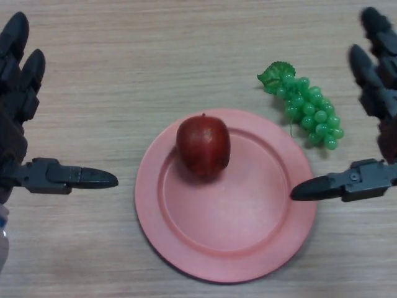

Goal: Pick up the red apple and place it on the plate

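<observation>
While both hands hang open, red apple (203,148) (on its side) rests on plate (248,248).

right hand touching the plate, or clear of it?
Clear of it. In the head view the right hand has its thumb tip over the plate rim's right edge, but it hovers above.
</observation>
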